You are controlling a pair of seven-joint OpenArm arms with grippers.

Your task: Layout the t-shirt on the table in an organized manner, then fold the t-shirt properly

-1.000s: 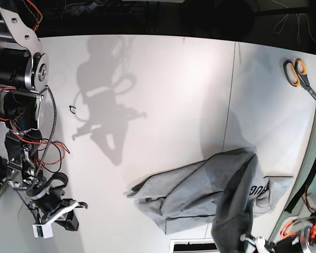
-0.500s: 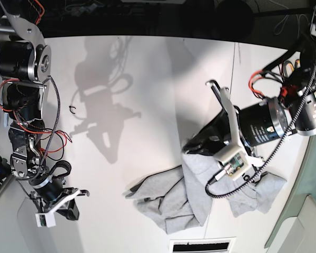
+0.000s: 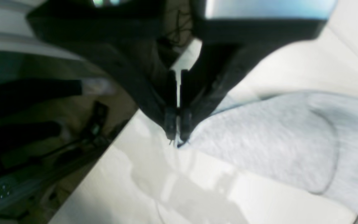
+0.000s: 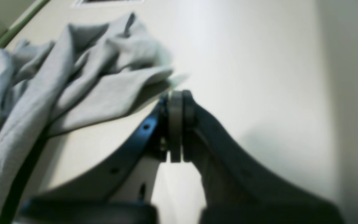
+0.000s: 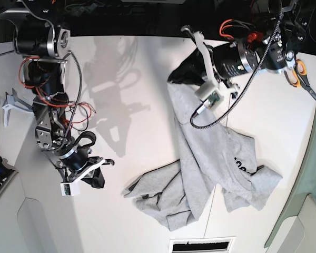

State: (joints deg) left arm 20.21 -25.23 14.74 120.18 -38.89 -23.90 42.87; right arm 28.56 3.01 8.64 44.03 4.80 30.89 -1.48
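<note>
The left claw [image 3: 176,129] is clamped on an edge of the t-shirt [image 5: 213,153] with its arm stretched far across the table [image 5: 147,79], while the right claw [image 4: 176,102] hangs closed and empty, its arm bent low.

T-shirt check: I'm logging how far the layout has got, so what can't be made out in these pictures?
- t-shirt lettering: base view, mostly folded under cloth, too small to read.
- left gripper: left wrist view, blurred; only a cloth edge shows at its tips.
- scissors: base view, partly behind the arm and cut by the edge.
- right gripper: shut, holding nothing.
</note>
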